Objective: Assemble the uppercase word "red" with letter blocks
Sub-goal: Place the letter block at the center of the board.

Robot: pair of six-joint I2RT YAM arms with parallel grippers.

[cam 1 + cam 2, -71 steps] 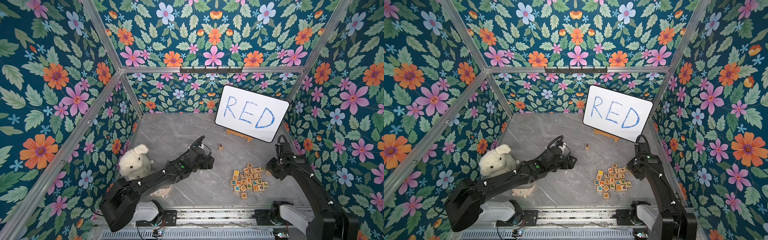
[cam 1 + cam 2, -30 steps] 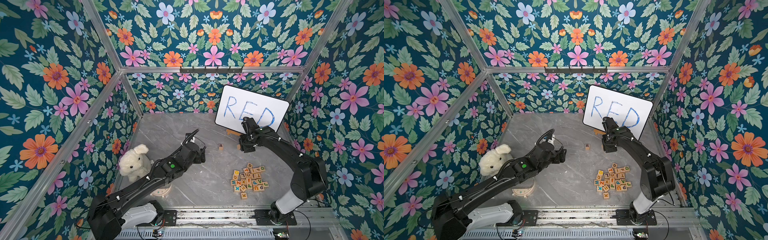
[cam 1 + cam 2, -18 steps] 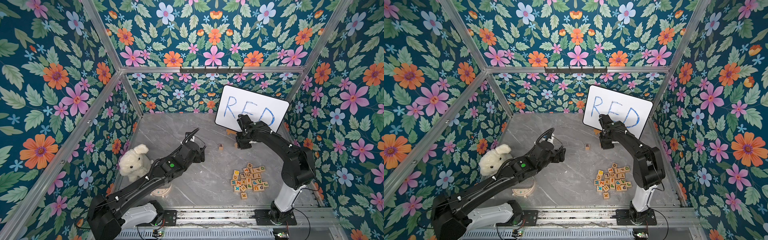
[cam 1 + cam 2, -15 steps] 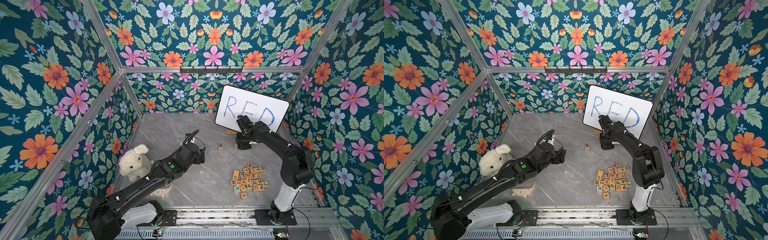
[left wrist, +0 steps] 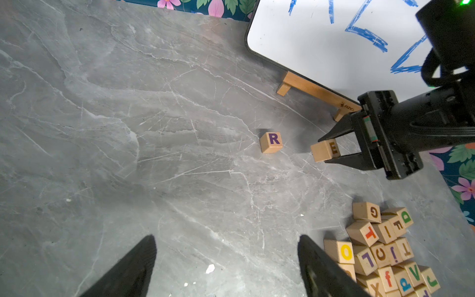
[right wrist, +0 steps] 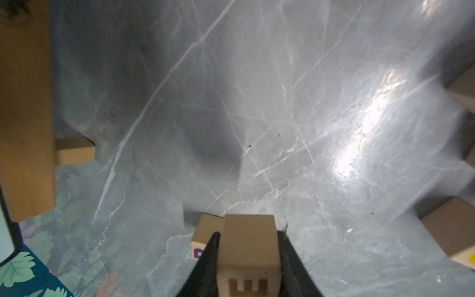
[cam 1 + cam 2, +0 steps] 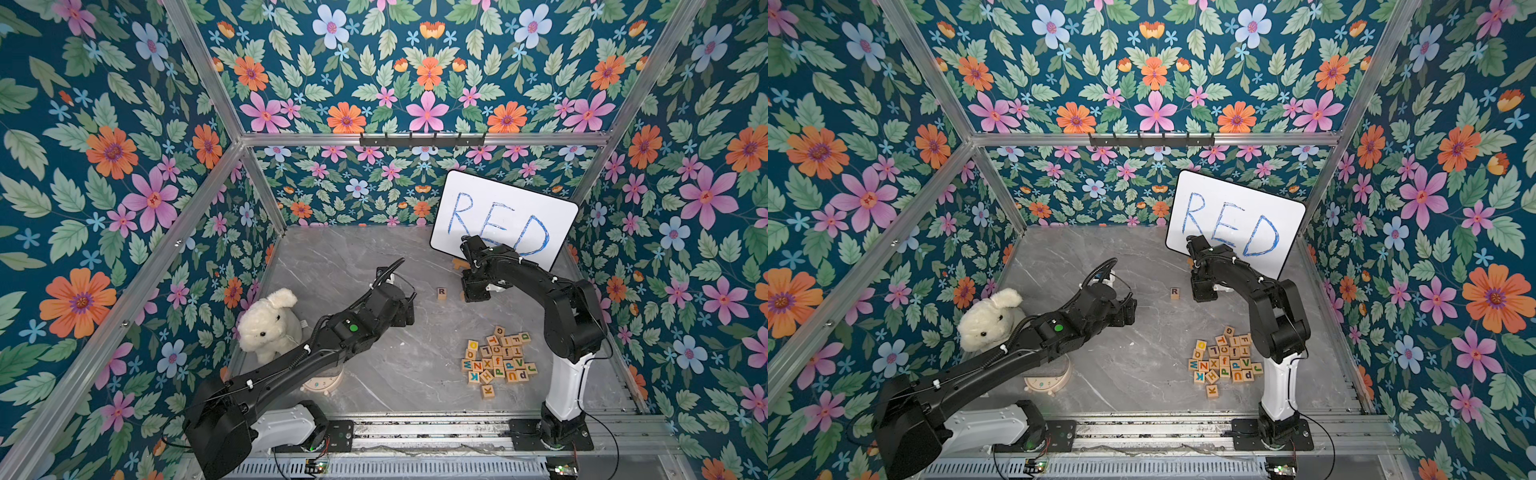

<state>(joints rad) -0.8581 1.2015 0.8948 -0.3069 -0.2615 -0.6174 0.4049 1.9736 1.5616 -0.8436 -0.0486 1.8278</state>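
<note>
The right gripper (image 5: pixel 322 151) has swung away from the heap of loose letter blocks (image 7: pixel 496 359) near the right edge of the grey marble-patterned tabletop (image 7: pixel 353 257); it now reaches toward the far edge, in front of the white board with blue handwritten RED (image 7: pixel 505 195); over the last second it has crept closer to the pale wooden cube showing a dark purple R (image 7: pixel 441 293), which has stayed put, alone, out in the open toward that far edge.

Its jaws are pressed tight on a pale wooden cube printed with an orange-brown E (image 6: pixel 248 244), pinched on two opposite sides, the E face turned toward the gripper's palm; in the left wrist view this cube sits just to the right of the R cube with a small gap between them; it is low over the surface, but I cannot tell whether it already touches.

The left gripper (image 5: pixel 226 239) has drawn back a little toward the left edge; its fingers stand well apart with nothing between them.

So the second letter looks nearly placed: what remains of this step, I judge, is to square the E against the R and let go without nudging the R; a cube with a green D face (image 7: pixel 525 337) waits at the heap's far side.
</note>
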